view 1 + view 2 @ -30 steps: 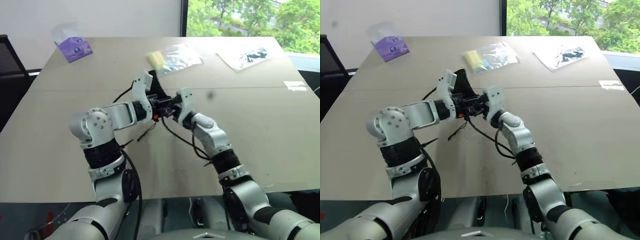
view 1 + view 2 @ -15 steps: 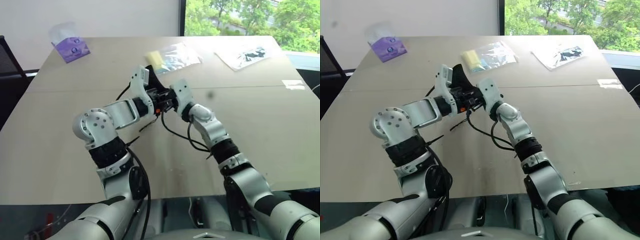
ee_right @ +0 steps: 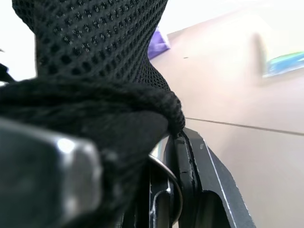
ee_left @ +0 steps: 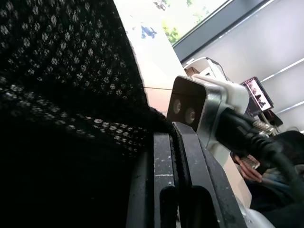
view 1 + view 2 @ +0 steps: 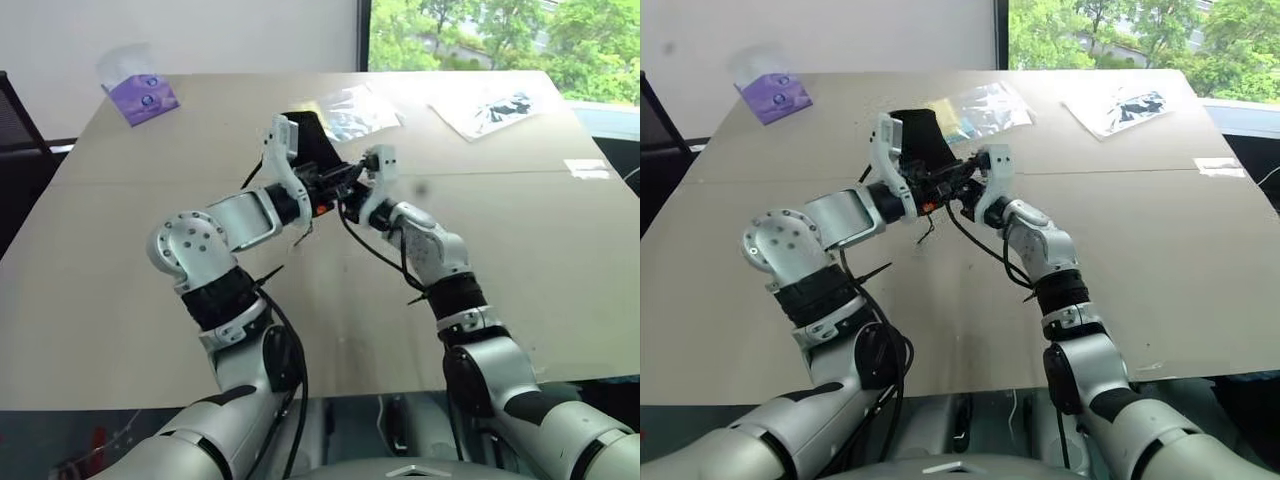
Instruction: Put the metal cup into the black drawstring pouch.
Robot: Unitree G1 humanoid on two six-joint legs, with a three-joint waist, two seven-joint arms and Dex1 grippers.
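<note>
The black drawstring pouch hangs in the air above the middle of the table, its mesh body standing up over both hands. My left gripper comes in from the left and is shut on the pouch's gathered edge. From the right, my right gripper is shut on the same bunched fabric. The two grippers nearly touch. The metal cup is hidden; a thin shiny curved edge shows beside the right fingers, and I cannot tell what it is. A black cord dangles below the hands.
On the tan table, a purple tissue pack lies at the far left. A clear plastic bag sits just behind the pouch and another at the far right. A white strip is near the right edge.
Both hands have risen together with the pouch pinched between them, and the pouch now stands taller and covers part of the yellow item behind it. Both grips are unchanged.
</note>
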